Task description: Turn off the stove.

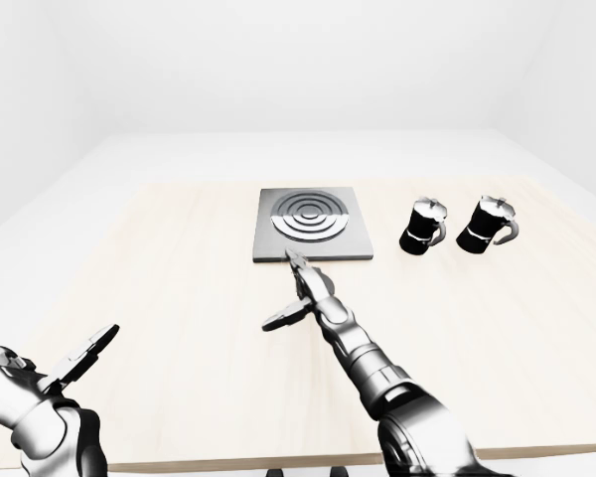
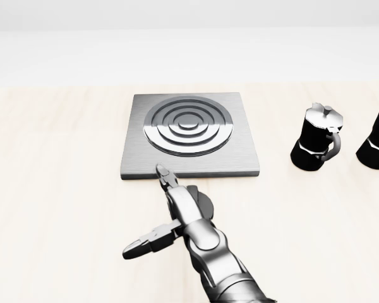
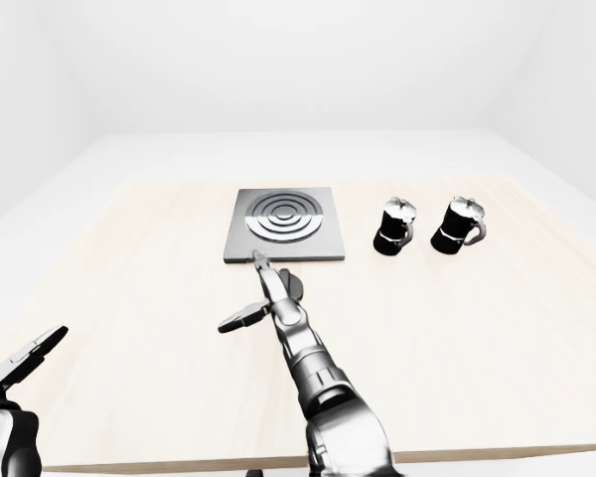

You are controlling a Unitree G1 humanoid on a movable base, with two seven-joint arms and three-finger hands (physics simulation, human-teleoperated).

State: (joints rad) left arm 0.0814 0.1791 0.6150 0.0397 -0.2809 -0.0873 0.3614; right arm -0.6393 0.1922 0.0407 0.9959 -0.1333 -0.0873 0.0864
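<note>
Right hand (image 2: 170,211) splayed open, empty, over the stove (image 2: 189,136) knob (image 2: 203,203); two moka pots (image 2: 316,146) rightward.

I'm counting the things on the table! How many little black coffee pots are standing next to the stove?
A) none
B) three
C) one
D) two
D: two black coffee pots, the nearer one and the farther one, stand side by side on the table, to the right of the stove in the left-eye view.
</note>
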